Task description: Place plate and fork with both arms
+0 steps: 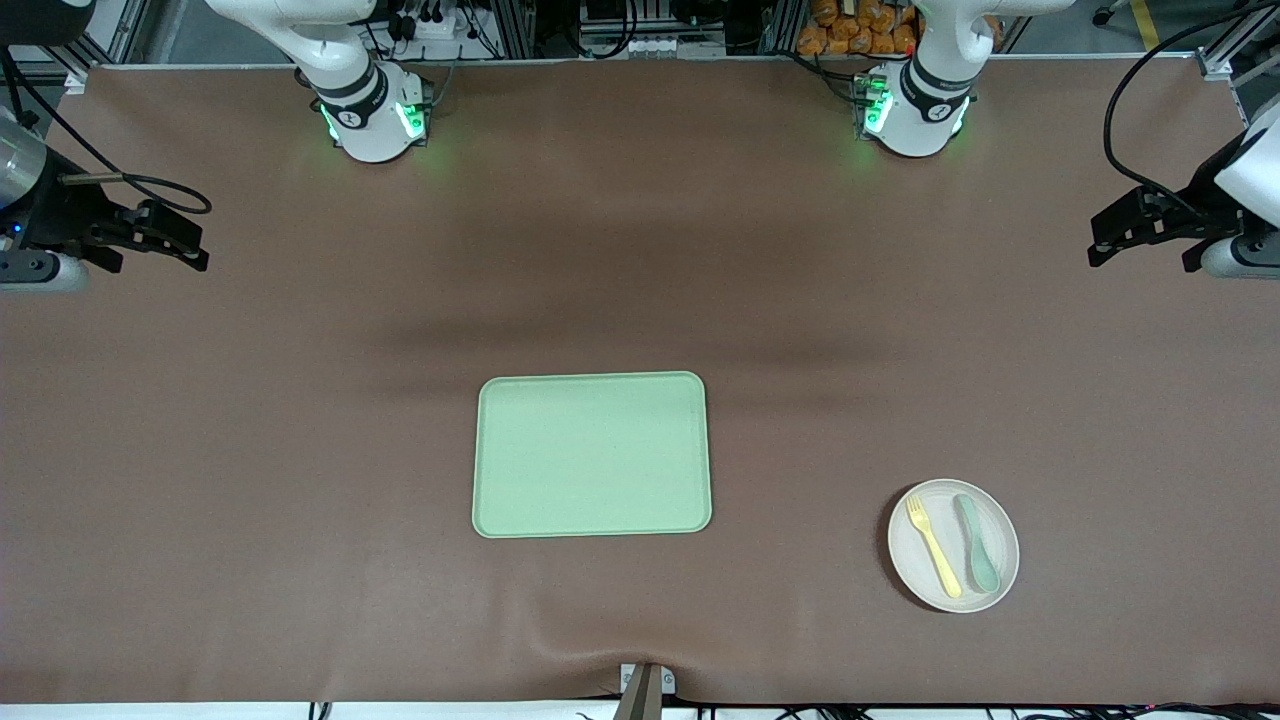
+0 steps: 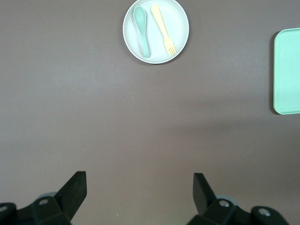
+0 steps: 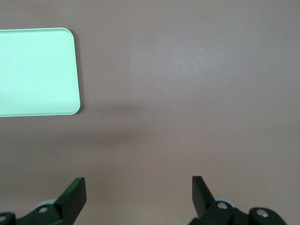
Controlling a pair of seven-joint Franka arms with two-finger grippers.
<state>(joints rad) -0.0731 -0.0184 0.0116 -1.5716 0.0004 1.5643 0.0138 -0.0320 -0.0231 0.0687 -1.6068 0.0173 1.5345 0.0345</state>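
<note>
Evidently nothing is started: my left claw and right claw hang spread and empty at the surface's ends, while the fork lies on the plate, beside the spoon, near the left arm's end, apart from the tray.

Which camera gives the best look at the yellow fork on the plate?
The left wrist view: the fork lies unobstructed on the plate beside the green spoon, tines distinct. The front view also shows the whole fork, but smaller. The right wrist view shows only the tray and table, no fork.
</note>
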